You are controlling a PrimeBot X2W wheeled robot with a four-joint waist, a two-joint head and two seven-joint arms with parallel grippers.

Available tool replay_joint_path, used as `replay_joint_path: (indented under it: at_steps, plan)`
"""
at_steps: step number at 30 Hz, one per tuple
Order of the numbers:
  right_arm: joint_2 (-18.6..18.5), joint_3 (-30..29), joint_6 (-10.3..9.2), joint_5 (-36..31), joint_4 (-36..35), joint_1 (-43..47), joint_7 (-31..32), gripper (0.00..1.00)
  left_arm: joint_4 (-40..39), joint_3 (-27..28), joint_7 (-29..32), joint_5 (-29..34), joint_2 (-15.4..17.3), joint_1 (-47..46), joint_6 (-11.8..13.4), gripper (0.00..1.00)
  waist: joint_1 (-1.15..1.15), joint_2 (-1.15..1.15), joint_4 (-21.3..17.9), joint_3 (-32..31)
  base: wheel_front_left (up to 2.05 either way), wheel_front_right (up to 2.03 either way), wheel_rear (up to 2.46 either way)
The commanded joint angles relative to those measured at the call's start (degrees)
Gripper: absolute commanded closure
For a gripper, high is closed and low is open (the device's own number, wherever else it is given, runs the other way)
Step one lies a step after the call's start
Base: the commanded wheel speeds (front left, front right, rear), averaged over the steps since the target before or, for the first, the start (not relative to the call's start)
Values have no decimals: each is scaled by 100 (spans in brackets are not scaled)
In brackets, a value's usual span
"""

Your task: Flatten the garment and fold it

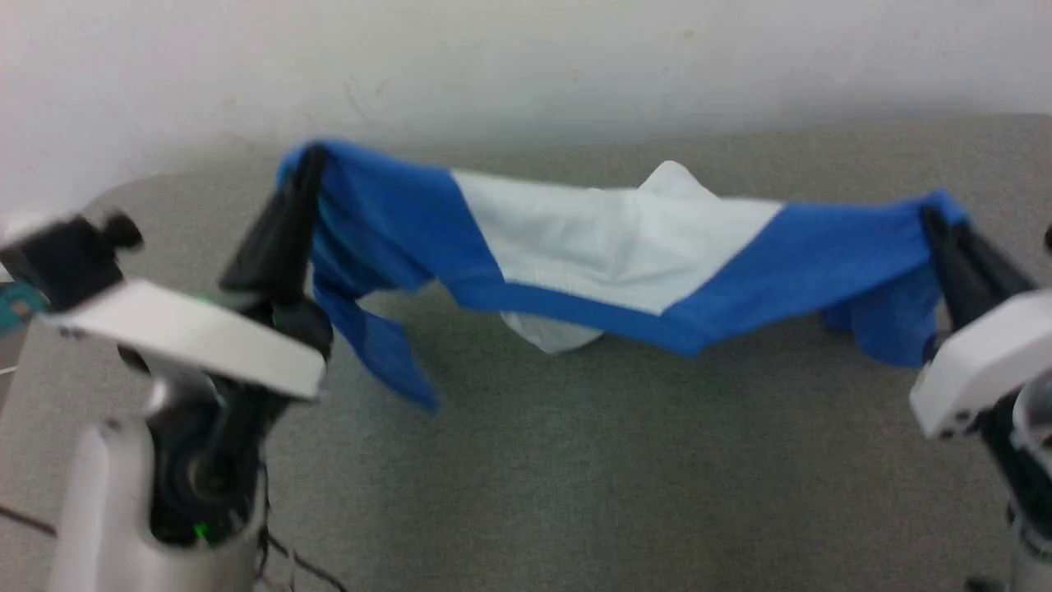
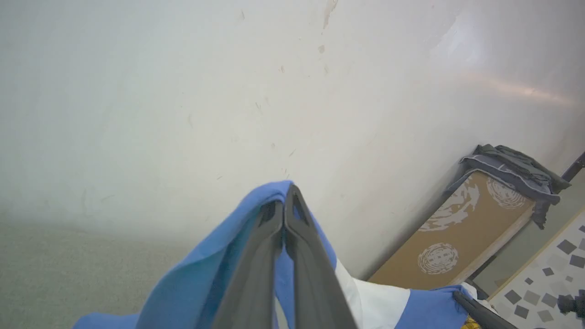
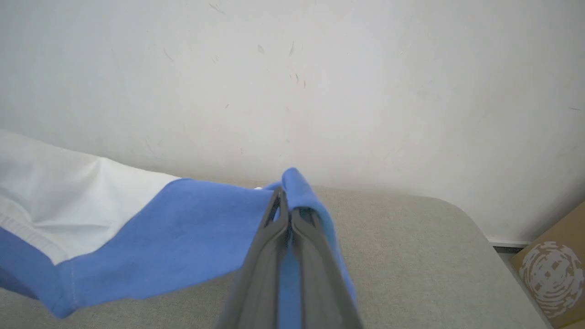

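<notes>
Nearest me in the head view, my pale left forearm (image 1: 189, 329) sits low at the left and the white right wrist housing (image 1: 978, 362) low at the right; between them lies the grey worktop (image 1: 575, 477).

Further out, the left gripper (image 1: 306, 168) points up and away, its fingers pressed together on one blue end of the garment (image 1: 608, 247); the right gripper (image 1: 935, 220) has its fingers clamped on the opposite blue end. The garment hangs stretched between the two above the worktop, sagging in the middle; white cloth fills its centre, with blue on both sides and a blue band along the lower edge; a loose blue flap dangles below the left gripper, and a small white fold hangs under the middle; I cannot tell whether the lowest folds brush the worktop.

My left wrist view shows the fingers shut with blue fabric wrapped over the tips (image 2: 285, 205); the right wrist view shows the same pinch (image 3: 288, 205), with the cloth running off to the left.

Beyond is a scuffed white wall (image 1: 493, 66); far right, past the worktop's rounded corner, a cardboard box (image 2: 457, 237) leans on that wall, with dark clothing (image 2: 512, 167) draped on top.
</notes>
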Motion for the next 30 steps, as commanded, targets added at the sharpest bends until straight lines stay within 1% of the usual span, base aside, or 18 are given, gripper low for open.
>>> replay_joint_path:
  at_steps: [1,4,7,11,14,18,22,27,28,30]
  plan:
    - [-151,49,-5,12,-10,-380,140,100,-32,84,93,-141,27,-347,42,100,0,0,-46,88,0,0,0]
    - [-427,95,-5,142,218,-1178,416,100,107,264,258,-268,112,-1007,157,100,0,0,-100,302,0,0,0]
    - [-669,149,-5,276,635,-2083,611,100,376,418,368,-310,196,-1710,307,100,0,0,-161,633,0,0,0]
    - [-922,237,-5,216,1336,-3396,617,100,921,588,433,-254,367,-2737,478,100,0,0,-222,1200,0,0,0]
    - [-1010,328,-5,53,1918,-4324,505,100,1388,687,341,-100,511,-3502,583,100,0,0,-256,1650,0,0,0]
    - [-980,421,-5,-202,2663,-5439,192,100,1982,815,146,106,709,-4426,696,100,0,0,-331,2216,0,0,0]
    - [-812,349,-5,-575,3323,-6387,-345,100,2473,957,-146,314,909,-5216,795,100,0,0,-411,2669,0,0,0]
    - [-710,174,-5,-1070,3940,-7421,-1230,100,2863,1195,-727,362,884,-6112,880,100,0,0,-414,3036,0,0,0]
    - [-710,174,-5,-1070,3940,-7421,-1230,100,2863,1195,-727,362,884,-6112,880,100,0,0,-414,3036,0,0,0]
    - [-681,70,-5,-1238,4065,-7738,-1637,100,2965,1234,-932,379,869,-6381,854,100,0,0,-411,3114,0,0,0]
